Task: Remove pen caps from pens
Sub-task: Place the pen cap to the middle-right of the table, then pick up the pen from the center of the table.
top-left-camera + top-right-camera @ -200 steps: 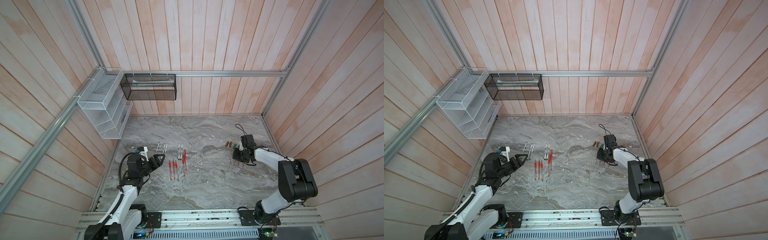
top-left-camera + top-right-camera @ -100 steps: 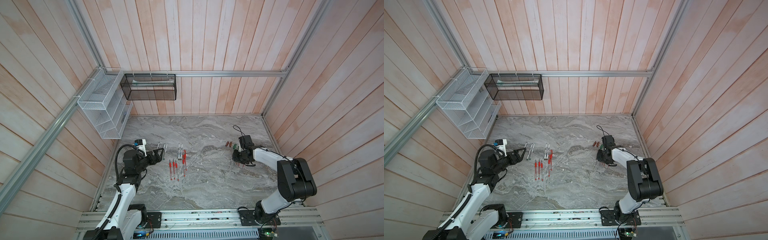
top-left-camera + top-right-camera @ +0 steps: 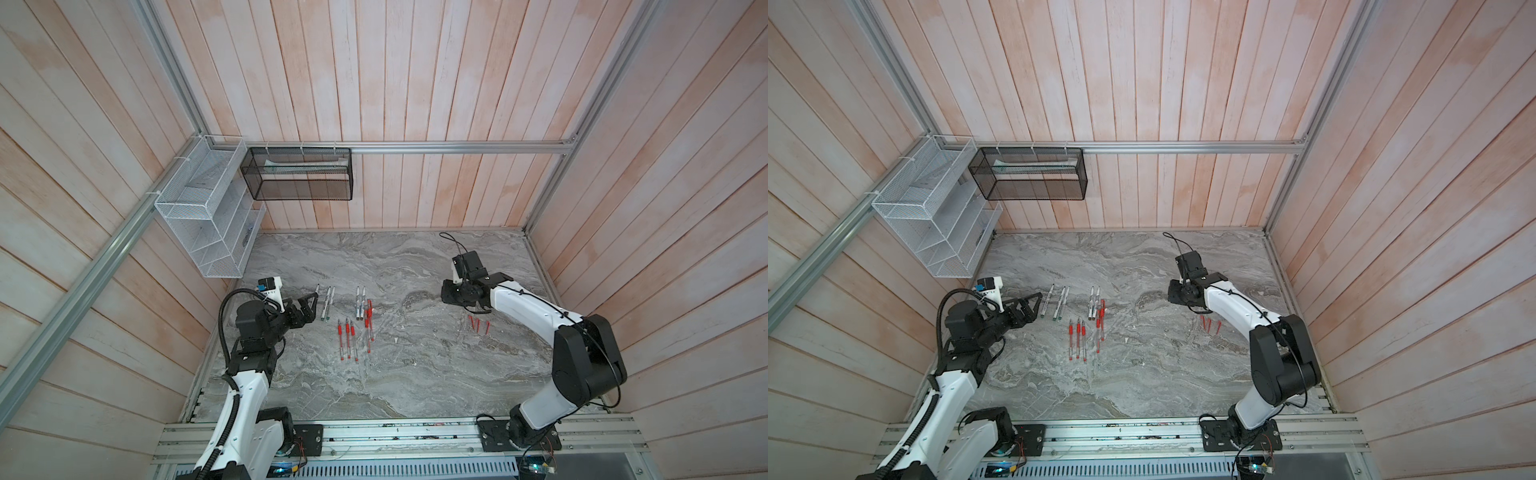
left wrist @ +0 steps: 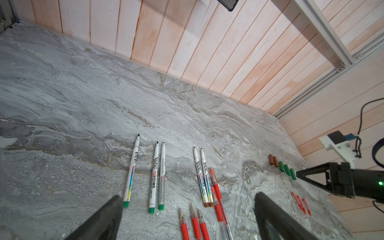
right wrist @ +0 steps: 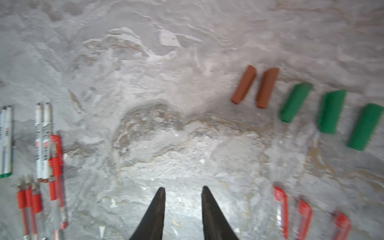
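The left tool [image 4: 188, 195] is spread as wide as it goes and grips nothing, its two dark fingers [image 4: 104, 222] hanging above the marbled tabletop [image 4: 83, 104]. The right tool [image 5: 182, 188] is parted only a little, and the narrow gap between its tapered tips is empty. Take the pair of brown-ended markers [image 4: 200, 176] as landmark: two white barrels touching side by side, bare tips toward the back wall [image 4: 187, 41]. The left tool hangs on the pair's left-arm side, beyond the three green-ended markers [image 4: 154, 176], likewise uncapped, which lie near the pair. Right against the pair on its right-arm side lie two red pens [image 4: 218, 209], overlapping; the one reaching nearer the back wall appears to wear a red cap [image 4: 214, 178], the other's end I cannot tell. Just beside the pair, away from the back wall, lie three uncapped red pens [image 4: 195, 226] with metal points bare. Well apart from the pair, toward the right arm, lie the loose caps: two brown caps [image 5: 245, 84] and three green caps [image 5: 332, 111] in one row, and three red clip caps [image 5: 304, 216] farther from the back wall than that row. The right tool hangs over the bare stone between the pair and these caps, nearer the caps.
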